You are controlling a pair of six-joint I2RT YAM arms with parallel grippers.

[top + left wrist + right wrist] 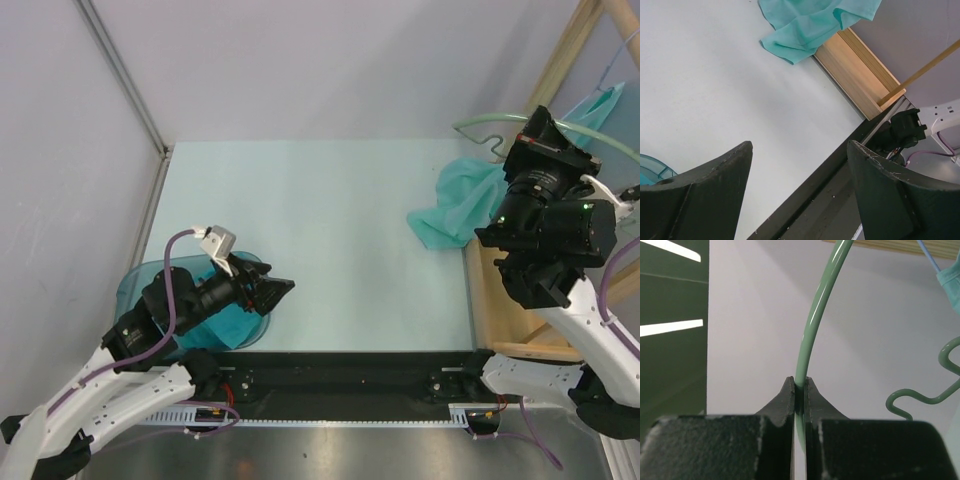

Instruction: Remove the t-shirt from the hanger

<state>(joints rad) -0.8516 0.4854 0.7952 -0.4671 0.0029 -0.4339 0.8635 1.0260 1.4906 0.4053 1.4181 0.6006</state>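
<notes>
A teal t-shirt (455, 205) lies crumpled at the table's right edge, partly draped over the wooden frame; it also shows in the left wrist view (810, 22). A pale green wire hanger (500, 122) is raised above it. My right gripper (530, 135) is shut on the hanger's wire (810, 330), with the hook (925, 390) off to its right. A corner of teal cloth (950, 282) hangs at the right edge of the right wrist view. My left gripper (280, 290) is open and empty, high over the table's near left.
A clear teal plastic bin (225, 315) sits under my left arm at the near left. A wooden frame (490, 300) runs along the table's right side, with an upright post (565, 55). A black rail (340, 365) borders the near edge. Grey walls enclose the left and back.
</notes>
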